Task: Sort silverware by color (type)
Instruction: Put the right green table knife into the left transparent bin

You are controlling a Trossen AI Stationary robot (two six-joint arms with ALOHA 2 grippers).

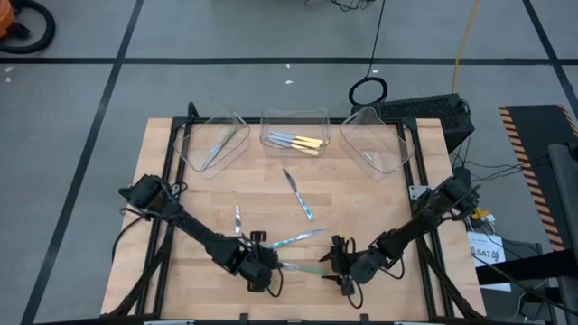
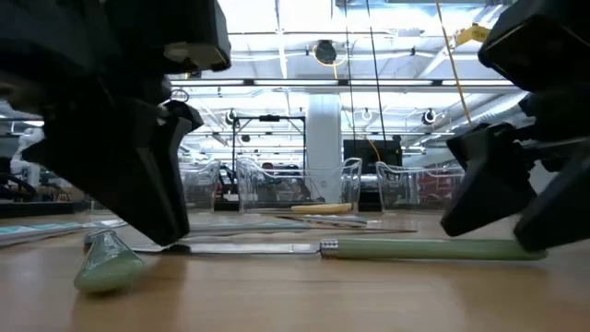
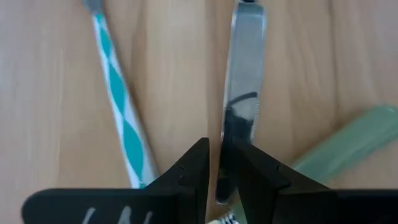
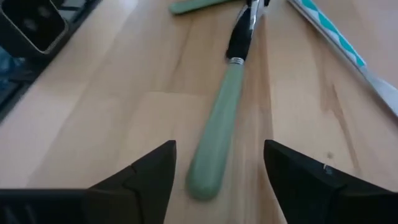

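Observation:
A green-handled knife lies flat near the table's near edge, between my two grippers. My left gripper is part open over the tip of its blade. My right gripper is open, with its fingers on either side of the free end of the knife's handle, and I see no touch. A second green handle lies beside the left gripper. Three blue-striped utensils lie loose on the wood. My left gripper is over the silver blade of the green knife at its tip, with a gap between its two fingers, which point along the blade. It comes in from above at a slant. The knife still lies flat on the table, handle and blade both down.
Three clear trays stand along the far edge. The left tray holds green utensils. The middle tray holds yellow-handled ones. The right tray shows nothing inside. Wood with blue-striped utensils on it lies between the trays and the grippers.

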